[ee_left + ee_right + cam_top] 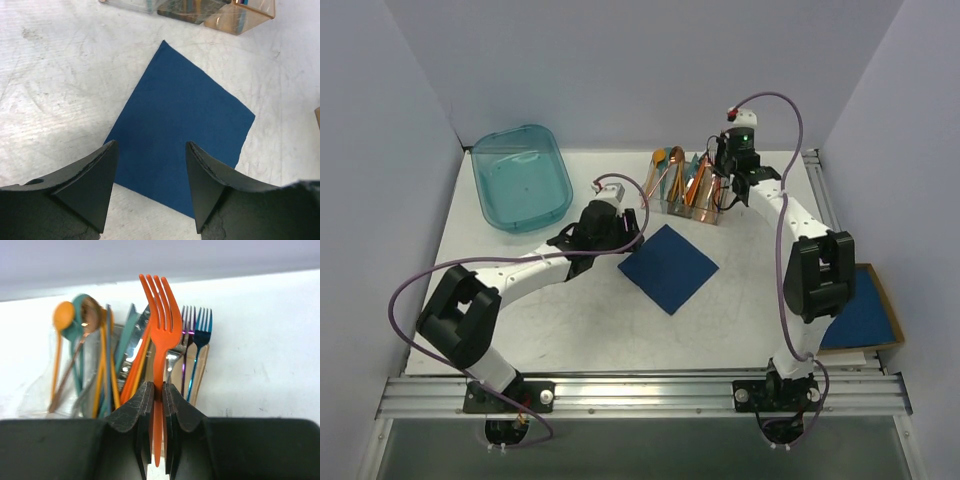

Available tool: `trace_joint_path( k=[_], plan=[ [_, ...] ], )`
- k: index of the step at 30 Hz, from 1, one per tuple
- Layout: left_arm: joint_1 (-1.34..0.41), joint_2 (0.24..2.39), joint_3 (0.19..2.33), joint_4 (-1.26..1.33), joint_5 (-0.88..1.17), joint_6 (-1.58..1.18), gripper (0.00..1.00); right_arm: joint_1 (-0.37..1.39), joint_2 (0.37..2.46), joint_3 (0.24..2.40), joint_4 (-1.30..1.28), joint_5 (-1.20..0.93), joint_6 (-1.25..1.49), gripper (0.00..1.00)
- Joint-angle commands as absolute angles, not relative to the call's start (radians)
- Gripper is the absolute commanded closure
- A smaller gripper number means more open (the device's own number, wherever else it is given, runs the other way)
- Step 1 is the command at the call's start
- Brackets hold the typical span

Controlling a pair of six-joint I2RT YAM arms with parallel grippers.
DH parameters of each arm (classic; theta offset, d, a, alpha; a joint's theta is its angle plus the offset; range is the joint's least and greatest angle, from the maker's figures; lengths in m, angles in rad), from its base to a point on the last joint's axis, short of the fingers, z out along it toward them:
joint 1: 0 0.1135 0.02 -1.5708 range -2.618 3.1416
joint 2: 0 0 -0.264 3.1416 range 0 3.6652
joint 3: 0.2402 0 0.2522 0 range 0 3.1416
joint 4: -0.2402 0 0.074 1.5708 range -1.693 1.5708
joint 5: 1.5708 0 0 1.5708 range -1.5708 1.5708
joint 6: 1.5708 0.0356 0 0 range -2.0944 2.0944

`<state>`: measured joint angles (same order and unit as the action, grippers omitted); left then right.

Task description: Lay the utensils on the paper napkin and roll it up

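**Near edge.** At the right side of the table [520, 330], a stack of dark blue sheets [860, 318] lies in a brown-edged tray.

**Mid-table.** The paper napkin [668, 267] lies flat and unrolled, turned corner-on like a diamond, with no cutlery on it. The left pincer [620, 228] hangs at the napkin's left edge. In the left wrist view its fingers [107, 170] are spread wide, released and gripping nothing, and the blue sheet [185, 125] shows between them.

**Beyond the napkin's far corner.** A clear cutlery holder [688, 200] stands on the table. The right pincer [157, 390] is at its right end, clenched on the handle of an orange fork [161, 325] held upright with tines up. Whether the fork's lower end sits inside the holder cannot be told. Behind the fork, the holder's compartments carry a round-bowled orange spoon [64, 316], teal pieces and blue and purple forks [202, 325].

**Far left.** A teal tub [520, 177] rests on the table, well apart from the holder.
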<state>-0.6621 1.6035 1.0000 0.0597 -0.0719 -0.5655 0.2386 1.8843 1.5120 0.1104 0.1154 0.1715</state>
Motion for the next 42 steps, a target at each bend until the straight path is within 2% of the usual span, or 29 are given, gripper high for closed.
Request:
trace_joint_path(
  k=[1, 11, 16, 22, 42],
  plan=[
    [-0.664, 1.543, 0.970, 0.046, -0.117, -0.529, 0.35, 0.285, 1.761, 1.485, 0.138, 0.127, 0.164, 1.00],
    [-0.666, 1.456, 0.902, 0.018, -0.152, -0.483, 0.35, 0.435, 1.718, 1.473, -0.268, 0.141, 0.420, 1.00],
    [-0.664, 1.431, 0.876, 0.031, -0.161, -0.462, 0.35, 0.482, 1.657, 1.295, -0.253, 0.094, 0.552, 1.00],
    [-0.664, 1.433, 0.851, 0.058, -0.161, -0.446, 0.35, 0.552, 1.666, 1.217, -0.242, 0.115, 0.610, 1.00],
    [-0.663, 1.450, 0.845, 0.089, -0.129, -0.440, 0.35, 0.571, 1.911, 1.318, -0.189, 0.046, 0.494, 1.00]
  ],
)
